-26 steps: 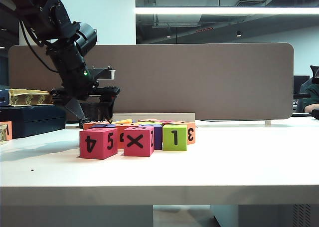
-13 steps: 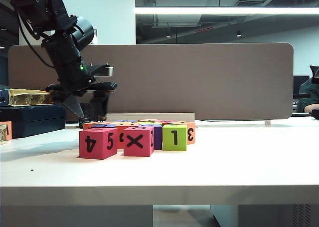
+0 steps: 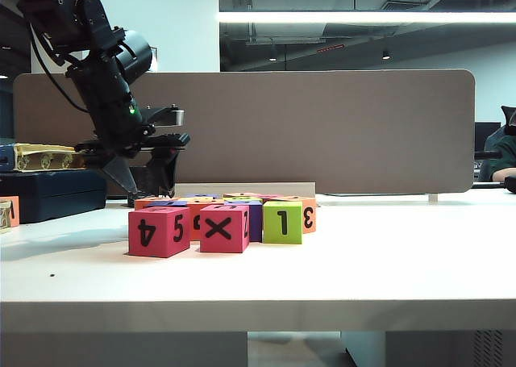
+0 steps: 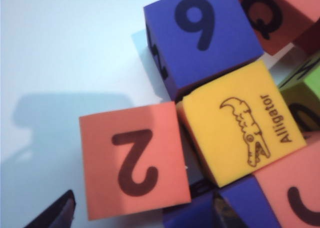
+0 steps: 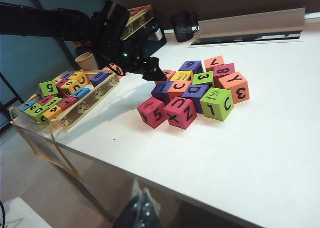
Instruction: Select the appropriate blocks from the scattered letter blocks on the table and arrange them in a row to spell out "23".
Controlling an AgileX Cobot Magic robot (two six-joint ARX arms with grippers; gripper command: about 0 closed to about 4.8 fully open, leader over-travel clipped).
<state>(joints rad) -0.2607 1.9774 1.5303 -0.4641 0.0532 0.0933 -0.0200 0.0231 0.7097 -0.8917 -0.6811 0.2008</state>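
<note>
Over the scattered letter blocks, left gripper hangs spread, holding nothing, above the orange "2" block. Right gripper: grip state unclear.

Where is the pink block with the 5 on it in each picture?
Exterior view: pink 5 block, front left of the pile.
Left wrist view: not in it.
Right wrist view: pile's near corner, beside pink X block.
Shared landmark: left gripper, open over the pile's far side; right gripper is far off.
</note>
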